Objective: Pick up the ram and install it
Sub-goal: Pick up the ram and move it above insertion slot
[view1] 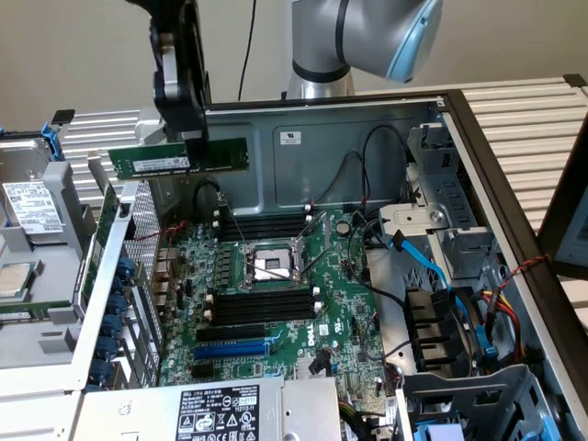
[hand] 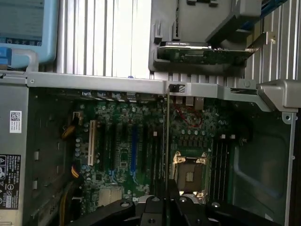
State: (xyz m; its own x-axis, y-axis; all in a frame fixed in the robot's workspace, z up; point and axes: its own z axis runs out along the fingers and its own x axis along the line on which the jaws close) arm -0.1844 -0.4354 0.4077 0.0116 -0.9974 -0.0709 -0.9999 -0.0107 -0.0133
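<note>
Black gripper point(view1: 195, 147) is pinched shut on the ram point(view1: 147, 163), holding it level in the air above the open computer case point(view1: 367, 147). It's a long dark-green stick with a white label facing the exterior view. The darker patches along it are possibly chips, hard to make out. The exterior view gives its flat face, with the black memory slots point(view1: 262, 305) well below. The wrist view catches the ram point(hand: 167, 141) edge-on, a thin line over the motherboard point(hand: 127, 150), beside the CPU socket point(hand: 190, 174).
</note>
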